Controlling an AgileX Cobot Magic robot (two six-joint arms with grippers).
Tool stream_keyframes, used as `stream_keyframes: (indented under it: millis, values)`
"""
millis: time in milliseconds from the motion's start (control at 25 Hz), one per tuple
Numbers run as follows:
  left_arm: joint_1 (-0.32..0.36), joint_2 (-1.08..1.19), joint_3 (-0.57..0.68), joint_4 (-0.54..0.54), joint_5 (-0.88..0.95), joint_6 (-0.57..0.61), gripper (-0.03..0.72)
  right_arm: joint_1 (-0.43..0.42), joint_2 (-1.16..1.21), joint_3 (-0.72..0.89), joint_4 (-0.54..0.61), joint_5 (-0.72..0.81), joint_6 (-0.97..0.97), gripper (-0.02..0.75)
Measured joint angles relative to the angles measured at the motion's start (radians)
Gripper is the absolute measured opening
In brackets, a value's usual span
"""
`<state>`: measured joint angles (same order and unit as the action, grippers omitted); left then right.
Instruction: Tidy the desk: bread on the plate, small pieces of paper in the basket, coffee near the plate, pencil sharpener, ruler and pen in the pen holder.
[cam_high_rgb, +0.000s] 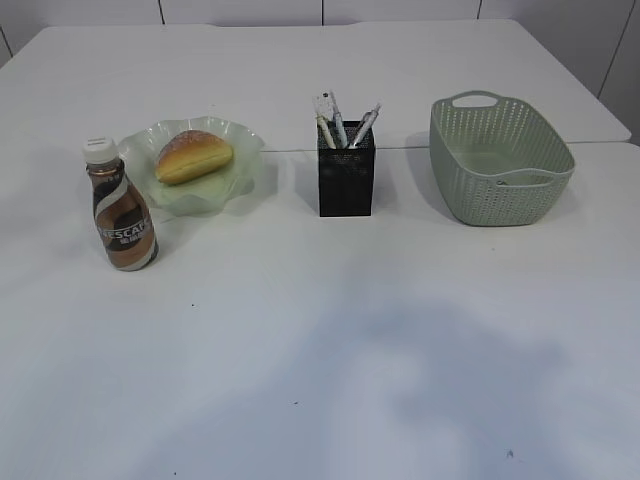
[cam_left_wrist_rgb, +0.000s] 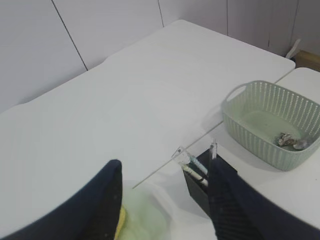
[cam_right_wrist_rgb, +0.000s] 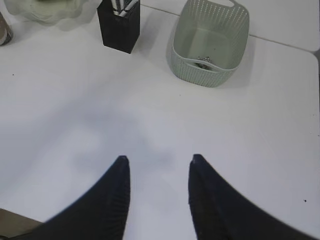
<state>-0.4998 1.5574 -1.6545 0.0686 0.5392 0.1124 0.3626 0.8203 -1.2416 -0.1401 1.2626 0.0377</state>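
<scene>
Black mesh: the pen holder (cam_high_rgb: 346, 182) is a square-sided metal-looking box, so I'll place everything off that one.
Inside it: pens (cam_high_rgb: 331, 122) and what looks like a clear ruler (cam_left_wrist_rgb: 179, 152) poking out the top at a slant; can't make out a sharpener in there.
Plate (cam_high_rgb: 243, 168): pale green, glassy, wavy frilled rim, sits left of the pen holder.
Bread (cam_high_rgb: 193, 156): glossy golden oval bun with a sugary top, lying on the plate.
Coffee (cam_high_rgb: 120, 210): brown swirl-label bottle with a white cap, upright, left of the pen holder and just in front of the plate's left edge, close to it.
Basket (cam_high_rgb: 500, 158): sage green woven plastic, oval, cut-out handles, right of the pen holder with a gap between.
Paper bits (cam_left_wrist_rgb: 289, 141): small crumpled scraps lying on the basket floor.
Surface: plain white desk (cam_high_rgb: 320, 350), matte, a seam running behind the pen holder, soft shadows at the front.
Room: pale panelled wall behind.
Left gripper (cam_left_wrist_rgb: 165, 200): dark fingers spread apart, nothing between them, up in the air over the plate and pen holder.
Right gripper (cam_right_wrist_rgb: 157, 195): fingers also spread and empty, over bare desk well in front of the pen holder and basket.
</scene>
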Motion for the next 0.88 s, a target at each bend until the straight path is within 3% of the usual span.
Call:
stream_keyframes:
  millis: [200, 440, 880]
  values:
    - [0.045, -0.155, 0.000, 0.025, 0.161, -0.002, 0.403, 0.000, -0.006, 0.000, 0.031, 0.001, 0.006, 0.426]
    - [0.124, -0.364, -0.002, 0.087, 0.306, -0.012, 0.405, 0.000, -0.018, 0.000, 0.047, 0.003, 0.007, 0.437]
    - [0.134, -0.665, -0.002, 0.089, 0.683, -0.012, 0.376, 0.000, -0.118, 0.002, 0.010, -0.020, -0.006, 0.438]
